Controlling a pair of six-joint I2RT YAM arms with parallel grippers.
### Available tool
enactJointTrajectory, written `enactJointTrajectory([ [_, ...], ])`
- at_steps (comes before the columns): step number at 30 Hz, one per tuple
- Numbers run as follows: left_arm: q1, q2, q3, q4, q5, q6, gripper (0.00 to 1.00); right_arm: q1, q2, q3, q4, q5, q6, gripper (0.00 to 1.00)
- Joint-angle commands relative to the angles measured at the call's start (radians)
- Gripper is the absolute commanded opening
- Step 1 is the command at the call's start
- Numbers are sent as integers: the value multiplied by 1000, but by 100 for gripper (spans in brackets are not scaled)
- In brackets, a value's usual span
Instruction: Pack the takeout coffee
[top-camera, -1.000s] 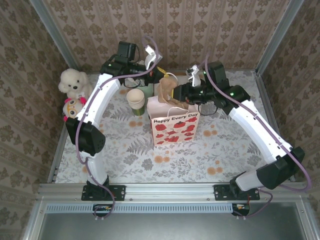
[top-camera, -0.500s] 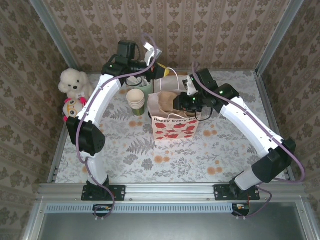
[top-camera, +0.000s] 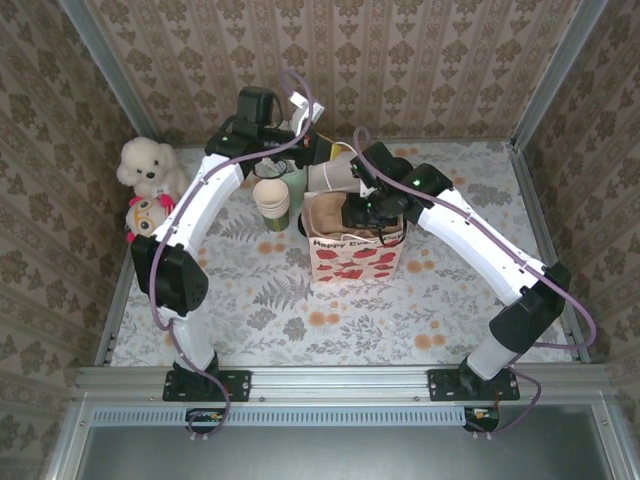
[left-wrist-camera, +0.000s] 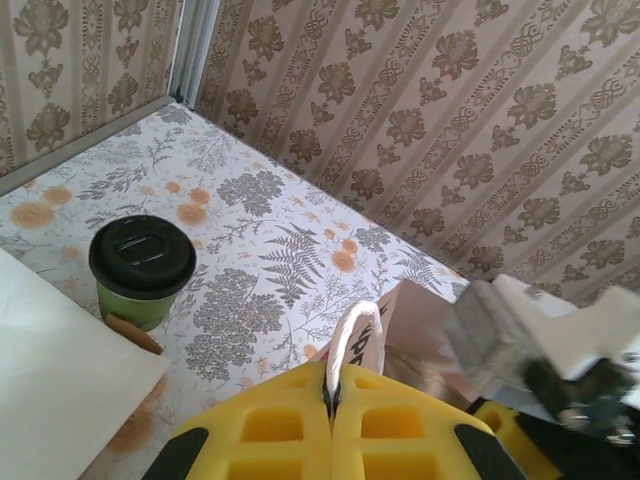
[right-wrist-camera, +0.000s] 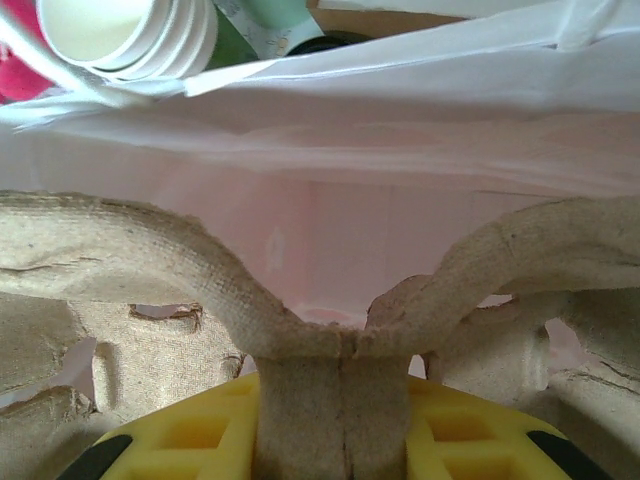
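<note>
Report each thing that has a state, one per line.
takeout coffee: lid on, upright on the table, outside the bag.
gift bag: upright, top open.
cardboard carrier: in the bag's open top.
cup stack: nested, upright.
left end effector: shut on bag handle.
right end effector: shut on cardboard carrier.

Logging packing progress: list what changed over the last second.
The right claw, gripping the cardboard cup carrier, came down over the paper bag, bringing the carrier into the bag's open mouth. The left claw stays shut on the bag handle. The cup stack and plush toys have not moved.
</note>
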Motion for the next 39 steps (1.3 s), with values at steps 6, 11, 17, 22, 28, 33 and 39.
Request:
enactJointTrajectory([
  [6, -42, -73, -10, 8, 46, -119, 0, -11, 34, 72, -159, 40, -69, 28],
  [11, -75, -75, -30, 23, -3, -217, 0, -6, 42, 58, -149, 23, -69, 28],
  [17, -74, -75, -22, 46, -39, -380, 0, -1, 67, 29, -137, 22, -88, 27],
  [22, -65, -94, -59, 109, -86, -540, 0, -3, 48, -3, -95, 7, -134, 28],
  [28, -52, -125, -106, 130, -213, -598, 0, 11, 11, -38, -47, 1, -212, 28],
  [33, -39, -135, -154, 230, -226, -659, 0, 11, 38, -39, -80, 19, -261, 29],
  [39, -42, -128, -193, 357, -177, -716, 0, 11, 75, -47, -84, 3, -273, 29],
])
